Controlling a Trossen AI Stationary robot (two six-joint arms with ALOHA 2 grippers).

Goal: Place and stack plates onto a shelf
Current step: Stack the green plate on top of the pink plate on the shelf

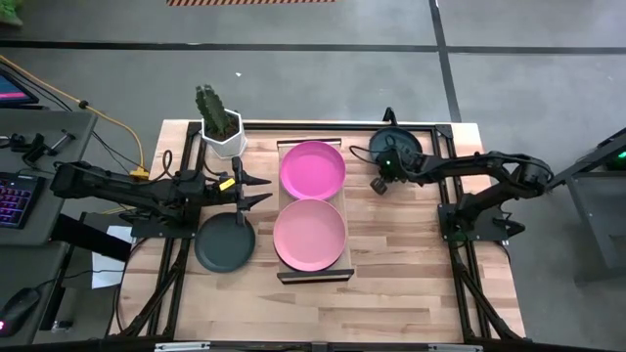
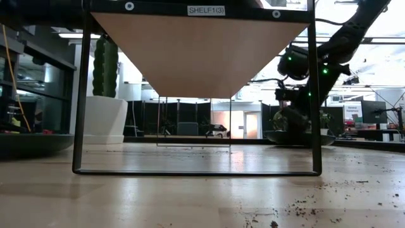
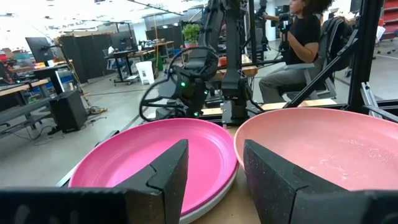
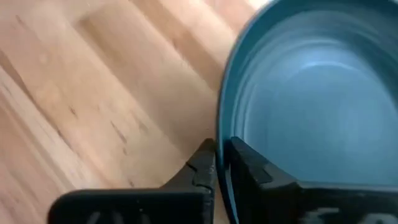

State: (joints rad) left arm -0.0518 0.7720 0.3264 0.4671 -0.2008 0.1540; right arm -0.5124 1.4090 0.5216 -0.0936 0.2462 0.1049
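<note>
The shelf [image 1: 313, 275], a light-wood board on a dark frame [image 2: 199, 50], carries two plates: a bright pink one [image 1: 312, 168] at its far end and a paler pink one [image 1: 309, 233] at its near end. A pale rim [image 3: 211, 202] shows beneath the bright pink plate [image 3: 180, 149]. One dark plate [image 1: 224, 242] lies flat on the table left of the shelf. A dark teal plate [image 1: 399, 140] lies far right of the shelf, with my right gripper [image 1: 383, 174] shut on it. Left of the shelf my left gripper [image 1: 264, 191] stands open and level, facing both pink plates. My right gripper pinches the teal plate's raised rim [image 4: 222, 124], one finger inside the plate and one outside. The fingers slant down onto the rim on the plate's near side. Whether the plate [image 2: 297, 137] is clear of the table, I cannot tell.
A cactus in a white pot [image 1: 220, 127] stands at the far edge, just behind my left gripper. The shelf's dark frame legs [image 2: 79, 95] stand on the table. A person [image 3: 298, 43] sits in the room beyond the right arm.
</note>
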